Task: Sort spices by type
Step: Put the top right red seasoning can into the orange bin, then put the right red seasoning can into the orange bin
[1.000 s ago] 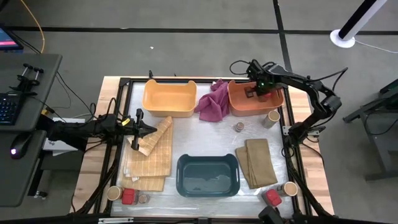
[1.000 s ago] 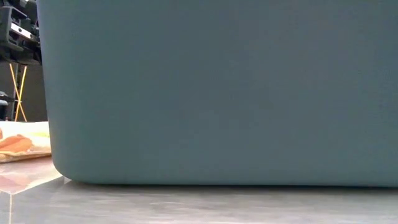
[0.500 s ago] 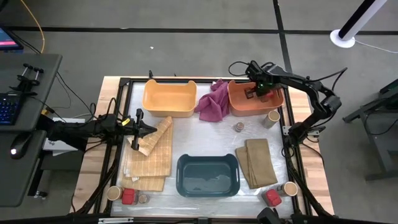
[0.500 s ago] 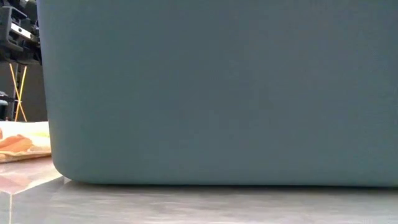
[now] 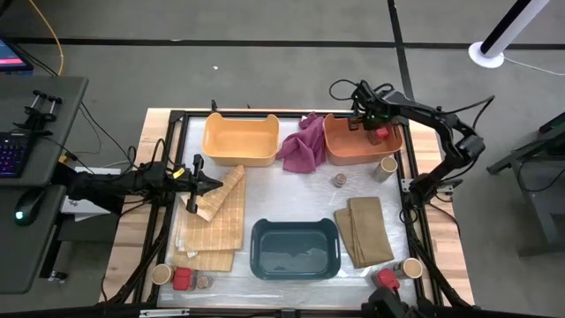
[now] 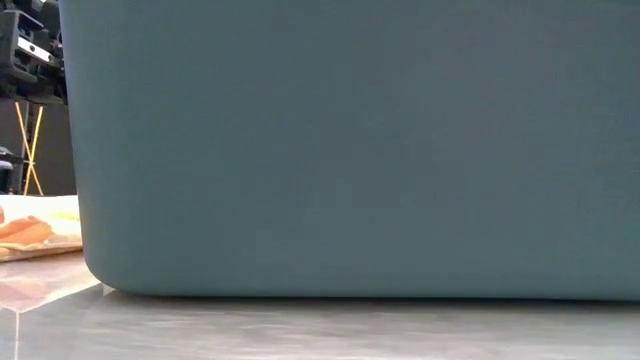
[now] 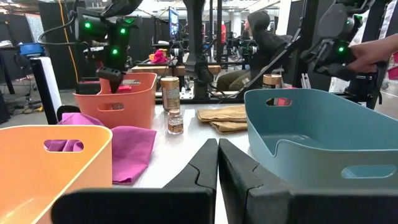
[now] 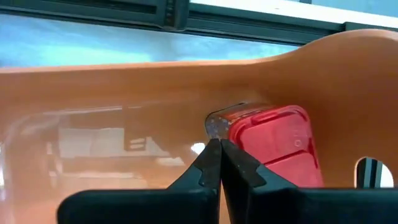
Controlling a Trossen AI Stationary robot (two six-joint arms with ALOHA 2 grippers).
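1 red tin (image 5: 380, 135) now lies free in our orange bin (image 5: 340, 148), our right gripper (image 5: 360, 115) still low beside it, closed and empty, so that type is started.

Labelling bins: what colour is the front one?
Dark teal plastic bin, clearest from the high view.

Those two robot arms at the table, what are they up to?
They are sorting spice containers into bins. The right end effector, shut and empty, hovers over the dark orange bin, where a red tin lies. The left end effector, also shut, waits above a tan cloth. More tins, cylinders and jars sit on the table; the teal bin and light orange bin look empty.
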